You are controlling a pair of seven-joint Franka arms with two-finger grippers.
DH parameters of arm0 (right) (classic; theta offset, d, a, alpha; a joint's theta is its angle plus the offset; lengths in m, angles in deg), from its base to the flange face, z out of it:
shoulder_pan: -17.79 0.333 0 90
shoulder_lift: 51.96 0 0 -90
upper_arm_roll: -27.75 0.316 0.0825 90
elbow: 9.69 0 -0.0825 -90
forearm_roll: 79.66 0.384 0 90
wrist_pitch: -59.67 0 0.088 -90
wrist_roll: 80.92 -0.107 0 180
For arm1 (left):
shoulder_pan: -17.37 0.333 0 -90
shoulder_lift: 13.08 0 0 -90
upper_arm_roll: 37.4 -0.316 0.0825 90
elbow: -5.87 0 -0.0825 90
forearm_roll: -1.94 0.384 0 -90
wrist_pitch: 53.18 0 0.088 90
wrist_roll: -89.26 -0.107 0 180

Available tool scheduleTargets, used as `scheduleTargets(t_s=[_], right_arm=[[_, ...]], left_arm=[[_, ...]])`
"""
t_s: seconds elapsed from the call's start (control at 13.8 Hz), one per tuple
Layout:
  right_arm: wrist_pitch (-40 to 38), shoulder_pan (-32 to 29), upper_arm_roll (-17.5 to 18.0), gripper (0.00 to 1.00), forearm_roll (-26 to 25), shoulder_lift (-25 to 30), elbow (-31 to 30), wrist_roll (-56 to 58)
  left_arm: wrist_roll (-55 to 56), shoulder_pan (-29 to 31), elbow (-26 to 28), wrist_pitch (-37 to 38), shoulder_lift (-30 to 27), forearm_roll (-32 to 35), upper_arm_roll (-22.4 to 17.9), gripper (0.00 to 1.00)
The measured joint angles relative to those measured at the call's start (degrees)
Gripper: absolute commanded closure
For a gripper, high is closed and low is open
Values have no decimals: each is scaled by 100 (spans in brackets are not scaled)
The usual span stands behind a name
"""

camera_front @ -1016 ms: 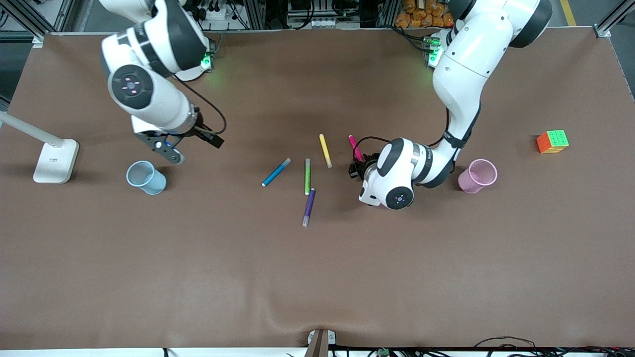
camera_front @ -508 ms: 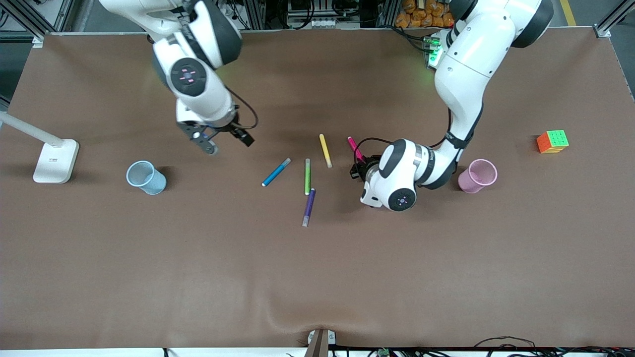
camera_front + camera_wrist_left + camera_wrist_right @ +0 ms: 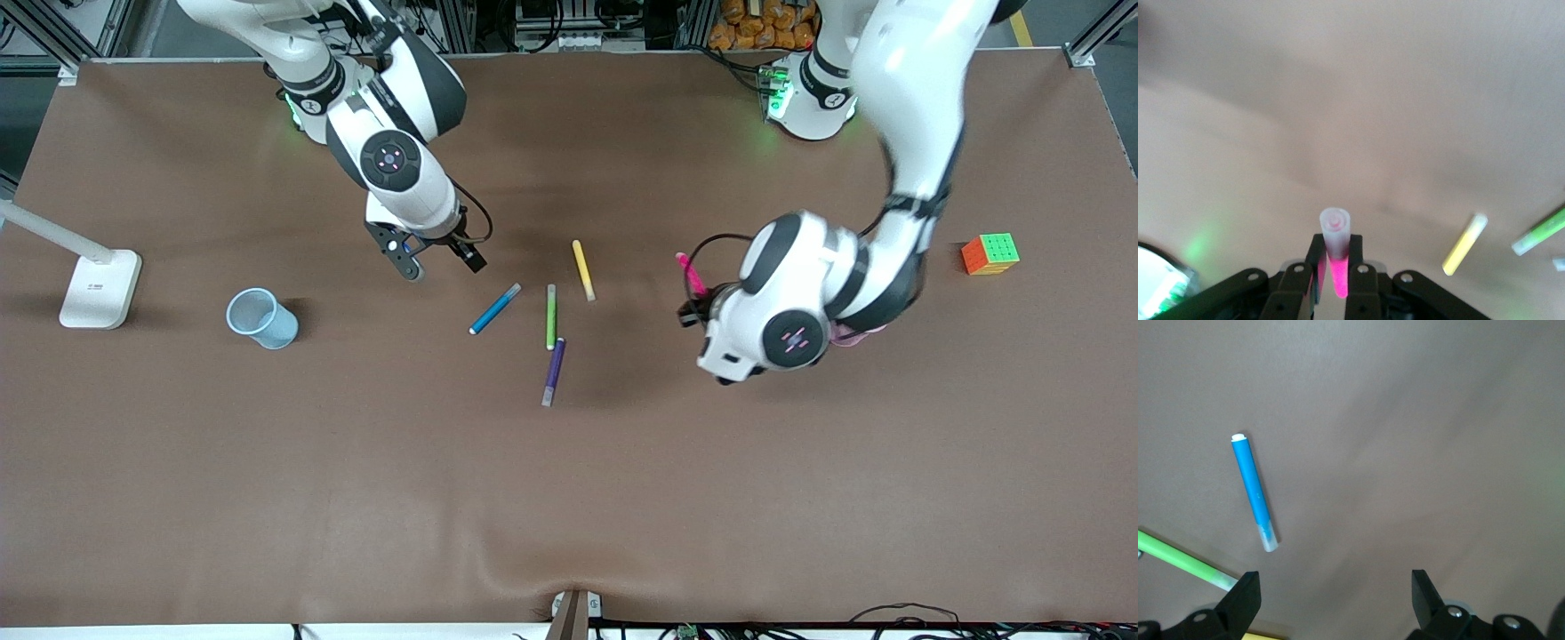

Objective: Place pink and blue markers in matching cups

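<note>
Hands both up over the brown desk [image 3: 267, 498]. Left hand [image 3: 1335, 280] clenched on the pink marker [image 3: 689, 273], lifted clear of the desk; marker gripped near its lower part, pale cap end pointing away from the fingers [image 3: 1359, 283] in the left wrist view. Hung near the pink cup [image 3: 855, 336], cup itself almost wholly hidden under the left arm's wrist, only a sliver of pink rim showing.

Right hand [image 3: 437, 260] released, fingers [image 3: 1245, 600] spread wide with nothing between them, poised over bare desk between the blue cup [image 3: 261, 317] and the blue marker [image 3: 495, 308]. Blue marker flat on the desk, untouched, greyish cap end toward the hand in the right wrist view. Blue cup upright toward the right arm's end of the desk, well apart from the markers.

Green marker [image 3: 550, 316] beside the blue one, yellow marker [image 3: 582, 269] farther from the front camera than it, purple marker [image 3: 553, 372] nearer. Lamp base [image 3: 100, 289] by the blue cup's end, colour cube [image 3: 989, 253] at the left arm's end.
</note>
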Motion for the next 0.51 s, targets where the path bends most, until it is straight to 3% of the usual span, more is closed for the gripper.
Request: scheduleTargets(t_s=[0.51], right_arm=[[1215, 393, -2, 0, -520, -843, 8, -1142]], left_arm=[[-300, 513, -65, 185, -813, 933, -32, 100]])
